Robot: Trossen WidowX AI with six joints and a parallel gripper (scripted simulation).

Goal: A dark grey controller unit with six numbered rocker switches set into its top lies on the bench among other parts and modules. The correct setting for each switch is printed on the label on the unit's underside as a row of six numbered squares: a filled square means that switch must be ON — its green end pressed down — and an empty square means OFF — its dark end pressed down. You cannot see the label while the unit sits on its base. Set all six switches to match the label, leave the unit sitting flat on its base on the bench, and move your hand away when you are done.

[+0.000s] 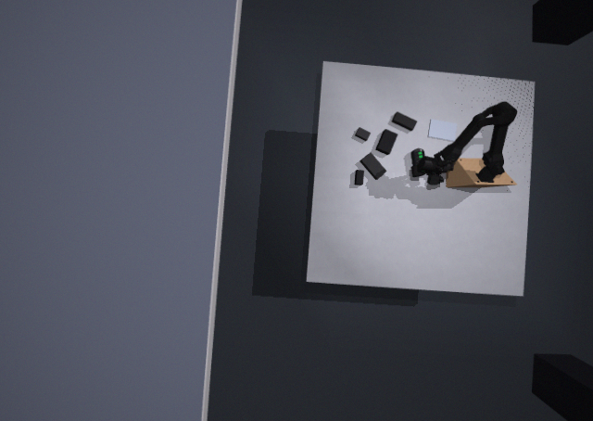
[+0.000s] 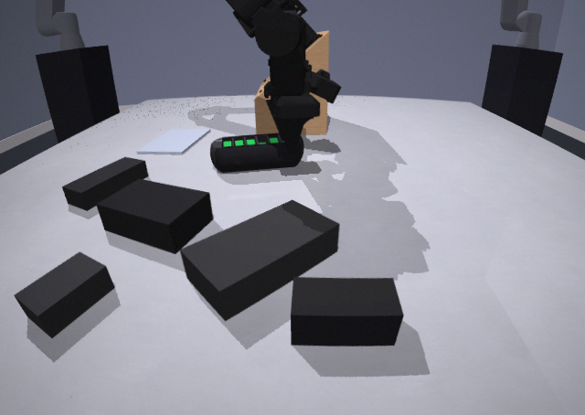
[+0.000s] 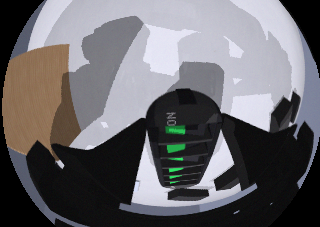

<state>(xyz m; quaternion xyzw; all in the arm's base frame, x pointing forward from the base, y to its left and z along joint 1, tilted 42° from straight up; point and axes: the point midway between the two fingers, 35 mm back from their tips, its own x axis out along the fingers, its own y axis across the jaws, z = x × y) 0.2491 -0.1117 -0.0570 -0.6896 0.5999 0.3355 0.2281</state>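
The dark grey controller unit point(image 1: 418, 150) point(image 2: 249, 158) point(image 3: 183, 107) is upright, its switch row on top. It rests on the bench. My gripper point(image 2: 292, 148) point(image 3: 184, 121) is shut on the unit's end by the printed word ON, a finger against each long side. In the wrist view green parts show along the left side of the switch row. In the exterior view three switches at the left end show bright green, the fourth only a thin sliver, the fifth green; the finger hides the sixth. The underside label is hidden.
Several dark blocks, among them one long block point(image 1: 372, 166) point(image 2: 260, 248) and one thick block point(image 1: 386, 141) point(image 2: 155, 209), lie on the bench point(image 1: 407, 248) point(image 2: 472, 260). A pale blue plate point(image 1: 442, 129) point(image 2: 175, 141) lies beyond the unit. The wooden wedge point(image 1: 461, 172) point(image 3: 37, 97) stands by the arm's base.
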